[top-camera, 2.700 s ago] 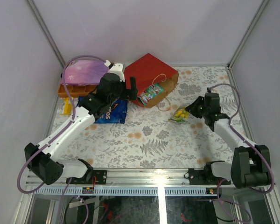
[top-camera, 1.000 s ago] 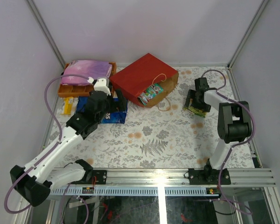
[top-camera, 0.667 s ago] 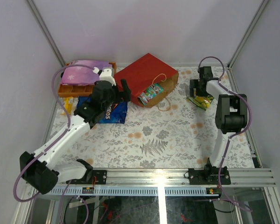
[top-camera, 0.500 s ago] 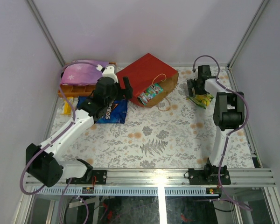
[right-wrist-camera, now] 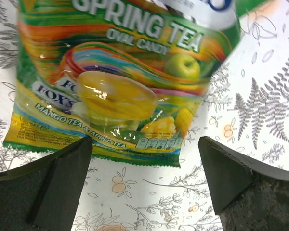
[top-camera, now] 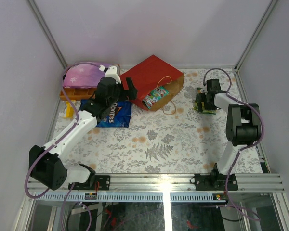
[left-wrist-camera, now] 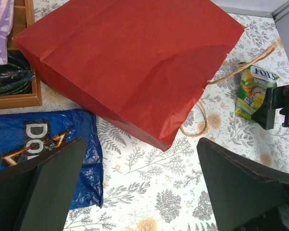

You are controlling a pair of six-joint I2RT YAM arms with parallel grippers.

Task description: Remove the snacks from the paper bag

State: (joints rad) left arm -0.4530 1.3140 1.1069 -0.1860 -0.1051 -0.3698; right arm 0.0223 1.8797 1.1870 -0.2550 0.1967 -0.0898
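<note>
**A packet shows in the bag's mouth; both grippers are empty**

The flowered table (top-camera: 154,144) fills the top view. The red paper bag (top-camera: 151,79) lies on its side at upper centre, its mouth open toward the lower right. To its left the blue chip bag (top-camera: 118,114) lies flat on the cloth, already out. At the right edge a green candy packet (right-wrist-camera: 135,86) also lies flat and clear of the bag. A small striped packet (top-camera: 155,95) sits just inside the mouth, so the job looks partly done.

The left gripper (left-wrist-camera: 140,142) hangs above the bag's closed red side with its fingers spread wide and nothing between them. The right gripper (right-wrist-camera: 144,139) is also spread, one finger over the candy packet's lower edge and the other just past its lower corner, holding nothing. Whether it touches the packet I cannot tell.

The next step is probably the packet in the mouth. The approach should come in low, along the bag's lower wall from the open end. It should pinch the packet's near edge and draw straight out. The cord handles (left-wrist-camera: 250,60) lie across that opening and could snag a finger. The light bag may slide, so the free gripper could pin it.
</note>
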